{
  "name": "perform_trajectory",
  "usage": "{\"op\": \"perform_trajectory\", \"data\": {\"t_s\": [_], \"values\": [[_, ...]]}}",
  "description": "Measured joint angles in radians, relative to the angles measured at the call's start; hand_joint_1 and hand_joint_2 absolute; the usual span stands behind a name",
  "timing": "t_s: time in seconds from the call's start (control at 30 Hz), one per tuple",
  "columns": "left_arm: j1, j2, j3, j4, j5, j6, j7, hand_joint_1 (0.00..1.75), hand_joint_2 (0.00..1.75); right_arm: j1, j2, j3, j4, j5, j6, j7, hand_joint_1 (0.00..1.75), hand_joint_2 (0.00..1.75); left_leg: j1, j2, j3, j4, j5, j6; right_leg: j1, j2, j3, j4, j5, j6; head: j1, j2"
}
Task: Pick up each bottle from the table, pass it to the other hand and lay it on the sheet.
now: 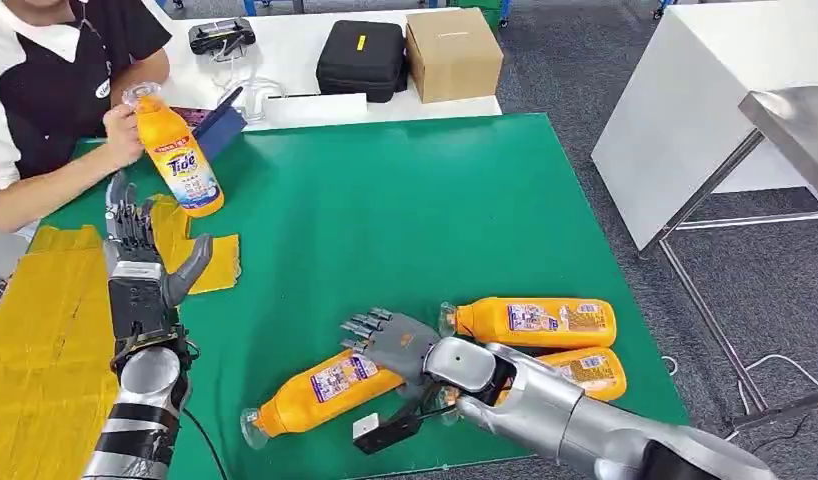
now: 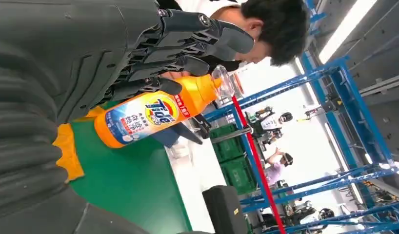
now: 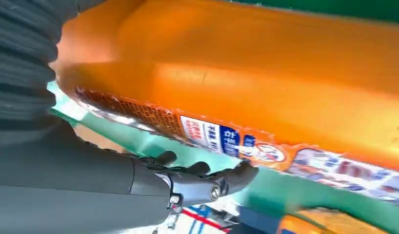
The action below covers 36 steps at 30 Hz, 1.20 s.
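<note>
A person (image 1: 45, 90) at the far left corner holds an orange Tide bottle (image 1: 175, 150) upright by its neck, just above the yellow sheet (image 1: 45, 330). My left hand (image 1: 140, 265) hovers open over the sheet, fingers spread and pointing at that bottle (image 2: 149, 114) without touching it. Three more orange bottles lie on the green mat (image 1: 385, 210) near the front. My right hand (image 1: 390, 340) reaches flat over the nearest one (image 1: 320, 392), its fingers (image 3: 227, 178) straight alongside the bottle's body (image 3: 266, 87). The other two (image 1: 535, 322) (image 1: 590, 370) lie beside my right forearm.
A black case (image 1: 360, 58) and a cardboard box (image 1: 452, 52) stand on the white table behind the mat. A blue object (image 1: 220, 125) lies next to the person's bottle. A white table (image 1: 705, 100) and a metal frame stand to the right.
</note>
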Motion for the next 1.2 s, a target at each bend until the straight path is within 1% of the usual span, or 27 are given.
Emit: {"op": "perform_trajectory", "data": {"t_s": [0.27, 0.4, 0.6, 0.63, 0.67, 0.7, 0.73, 0.8, 0.83, 0.87, 0.9, 1.03, 1.07, 1.1, 1.2], "values": [[0.02, 0.0, 0.001, -0.003, -0.007, -0.002, 0.016, 0.0, 1.75, 0.018, 0.083, -0.078, 0.122, 0.135, -0.049, 0.103, 0.0, 1.75, 0.0, 0.0, 0.001, 0.0, 0.0, 0.0, 0.0, 0.0, 0.0, 0.0, 0.0, 0.0, 0.0, 0.0], [0.03, 0.0, 0.002, -0.01, -0.007, -0.002, 0.018, 0.0, 1.75, 0.022, 0.111, -0.102, 0.162, 0.147, -0.052, 0.111, 0.0, 1.75, 0.0, 0.0, 0.002, 0.0, 0.0, 0.0, 0.0, 0.0, 0.001, 0.0, 0.0, 0.0, 0.0, 0.0], [0.032, 0.0, 0.003, -0.015, -0.008, -0.002, 0.018, 0.0, 1.75, 0.023, 0.129, -0.116, 0.188, 0.148, -0.053, 0.112, 0.02, 1.75, 0.0, 0.001, 0.004, 0.0, 0.0, 0.0, 0.0, 0.0, 0.003, 0.0, 0.0, 0.0, 0.0, 0.0], [0.032, 0.0, 0.003, -0.016, -0.008, -0.002, 0.019, 0.0, 1.75, 0.023, 0.13, -0.118, 0.191, 0.148, -0.053, 0.112, 0.24, 1.75, 0.0, 0.001, 0.005, 0.0, 0.0, 0.0, 0.0, 0.0, 0.003, 0.0, 0.0, 0.0, 0.0, 0.0], [0.033, 0.0, 0.003, -0.016, -0.008, -0.002, 0.021, 0.0, 1.75, 0.023, 0.133, -0.121, 0.196, 0.147, -0.051, 0.112, 0.73, 1.75, 0.0, 0.001, 0.005, 0.0, 0.0, 0.0, 0.0, 0.0, 0.003, 0.0, 0.0, 0.0, 0.0, 0.0], [0.033, 0.0, 0.003, -0.018, -0.009, -0.003, 0.021, 0.0, 1.75, 0.023, 0.136, -0.124, 0.2, 0.145, -0.049, 0.112, 1.1, 1.75, 0.0, 0.001, 0.005, 0.0, 0.0, 0.0, 0.0, 0.0, 0.004, 0.0, 0.0, 0.0, 0.0, 0.0], [0.033, -0.001, 0.003, -0.018, -0.009, -0.005, 0.022, 0.0, 1.75, 0.023, 0.14, -0.128, 0.206, 0.141, -0.043, 0.11, 1.33, 1.75, 0.0, 0.001, 0.006, 0.0, 0.0, 0.0, 0.0, 0.0, 0.004, 0.0, 0.0, 0.0, 0.0, 0.0], [0.033, -0.003, 0.003, -0.018, -0.009, -0.005, 0.023, 0.0, 1.75, 0.023, 0.146, -0.134, 0.219, 0.128, -0.03, 0.096, 1.34, 1.75, 0.0, 0.001, 0.006, 0.0, 0.0, 0.0, 0.0, 0.0, 0.004, 0.0, 0.0, 0.0, 0.0, 0.0], [0.034, -0.005, 0.003, -0.019, -0.009, -0.006, 0.024, 0.0, 1.75, 0.023, 0.15, -0.137, 0.228, 0.121, -0.024, 0.086, 0.98, 1.75, 0.0, 0.001, 0.006, 0.0, 0.0, 0.0, 0.0, 0.0, 0.004, 0.0, 0.0, 0.0, 0.0, 0.0], [0.033, -0.005, 0.003, -0.019, -0.009, -0.007, 0.024, 0.0, 1.75, 0.023, 0.153, -0.14, 0.237, 0.114, -0.016, 0.077, 1.06, 1.75, 0.0, 0.001, 0.006, 0.0, 0.0, 0.0, 0.0, 0.0, 0.004, 0.0, 0.0, 0.0, 0.0, 0.0], [0.034, -0.006, 0.002, -0.019, -0.009, -0.008, 0.024, 0.0, 1.75, 0.023, 0.157, -0.145, 0.249, 0.105, -0.014, 0.066, 1.36, 1.75, 0.0, 0.001, 0.006, 0.0, 0.0, 0.0, 0.0, 0.0, 0.004, 0.0, 0.0, 0.0, 0.0, 0.0], [0.033, -0.008, -0.007, -0.027, -0.009, -0.011, 0.024, 0.0, 1.75, 0.009, 0.174, -0.161, 0.29, 0.064, 0.003, 0.027, 1.57, 1.75, 0.0, 0.001, 0.006, 0.0, 0.0, 0.0, 0.0, 0.001, 0.005, 0.0, 0.0, 0.0, 0.0, 0.0], [0.033, -0.008, -0.011, -0.029, -0.009, -0.011, 0.024, 0.0, 1.75, 0.004, 0.177, -0.163, 0.3, 0.058, 0.006, 0.021, 1.68, 1.75, 0.0, 0.001, 0.007, 0.0, 0.0, 0.0, 0.0, 0.001, 0.005, 0.0, 0.0, 0.0, 0.0, 0.0], [0.034, -0.008, -0.016, -0.032, -0.009, -0.015, 0.024, 0.0, 1.75, 0.0, 0.179, -0.165, 0.311, 0.051, 0.008, 0.018, 1.75, 1.75, 0.0, 0.001, 0.007, 0.0, 0.0, 0.0, 0.0, 0.0, 0.005, 0.0, 0.0, 0.0, 0.0, 0.0], [0.033, -0.009, -0.026, -0.04, -0.007, -0.016, 0.024, 0.0, 1.75, -0.01, 0.19, -0.177, 0.342, 0.034, 0.013, 0.008, 1.75, 1.75, 0.0, 0.001, 0.008, 0.0, 0.0, 0.0, 0.0, 0.001, 0.006, 0.0, 0.0, 0.0, 0.0, 0.0]]}}
